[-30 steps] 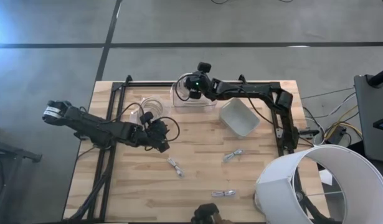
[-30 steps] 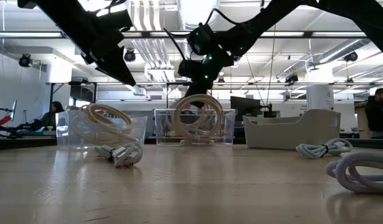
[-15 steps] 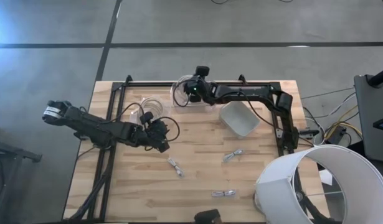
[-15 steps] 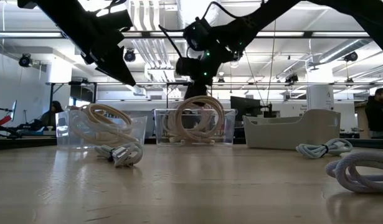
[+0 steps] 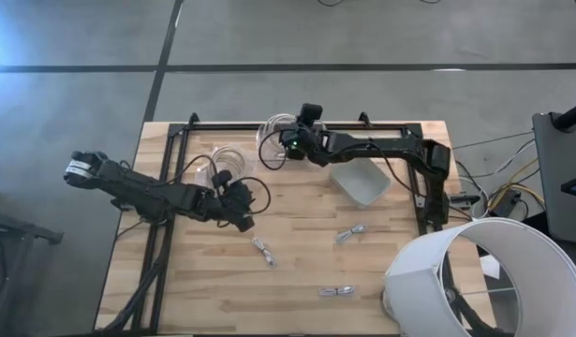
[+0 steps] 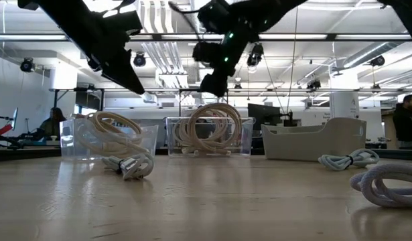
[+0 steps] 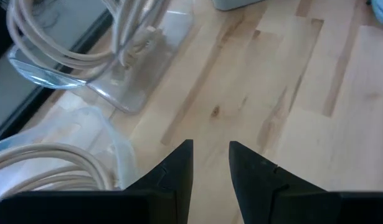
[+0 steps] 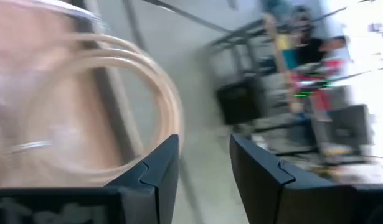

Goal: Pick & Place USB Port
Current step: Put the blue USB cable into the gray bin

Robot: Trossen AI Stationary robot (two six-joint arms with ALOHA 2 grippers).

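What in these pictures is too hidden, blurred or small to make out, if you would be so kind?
- High view: the cable bundles are too small to read their connectors.
- Right wrist view: motion blur smears the coiled cable and the room behind it.
- Low view: the right gripper shows only as a dark shape against the ceiling lights.
- Left wrist view: the clear bin is cut off by the picture's edge.

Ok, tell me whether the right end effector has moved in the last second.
Yes. In the low view the right end effector has risen above the middle clear bin, leaving the coiled cable inside.
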